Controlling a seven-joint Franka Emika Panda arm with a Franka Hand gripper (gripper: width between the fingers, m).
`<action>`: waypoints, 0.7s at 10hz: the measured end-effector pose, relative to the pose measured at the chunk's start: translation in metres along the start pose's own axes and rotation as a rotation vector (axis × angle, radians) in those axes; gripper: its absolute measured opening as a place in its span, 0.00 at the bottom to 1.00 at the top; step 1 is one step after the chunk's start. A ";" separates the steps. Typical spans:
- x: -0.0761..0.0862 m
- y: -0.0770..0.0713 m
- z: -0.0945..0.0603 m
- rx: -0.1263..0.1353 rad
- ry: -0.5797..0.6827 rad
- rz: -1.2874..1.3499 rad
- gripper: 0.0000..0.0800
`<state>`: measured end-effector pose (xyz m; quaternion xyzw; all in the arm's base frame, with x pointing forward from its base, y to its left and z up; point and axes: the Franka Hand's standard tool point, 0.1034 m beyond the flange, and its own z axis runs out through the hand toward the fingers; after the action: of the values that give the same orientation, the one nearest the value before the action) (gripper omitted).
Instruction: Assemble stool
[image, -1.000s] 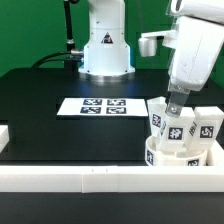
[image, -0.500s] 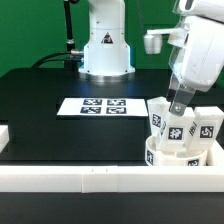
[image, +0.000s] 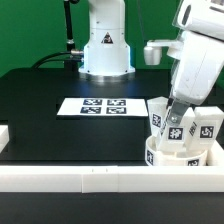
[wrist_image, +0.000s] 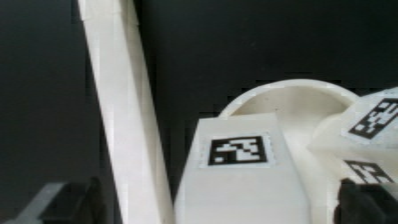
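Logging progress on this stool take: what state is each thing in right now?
gripper: open, holding nothing, low among the legs.
seat disc: lying flat by the front border rail, legs standing on it.
legs: three visible, upright on the seat, tags facing the camera; whether fully seated cannot be told.
marker board: flat on the table, untouched.
front border rail: lying along the table's edge.
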<state>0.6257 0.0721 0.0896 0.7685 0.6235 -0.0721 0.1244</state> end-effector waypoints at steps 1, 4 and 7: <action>0.000 -0.001 0.001 0.005 -0.004 0.000 0.81; -0.004 -0.003 0.008 0.021 -0.015 0.002 0.45; -0.012 -0.001 0.010 0.027 -0.018 0.043 0.42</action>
<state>0.6227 0.0585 0.0829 0.7827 0.6045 -0.0847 0.1214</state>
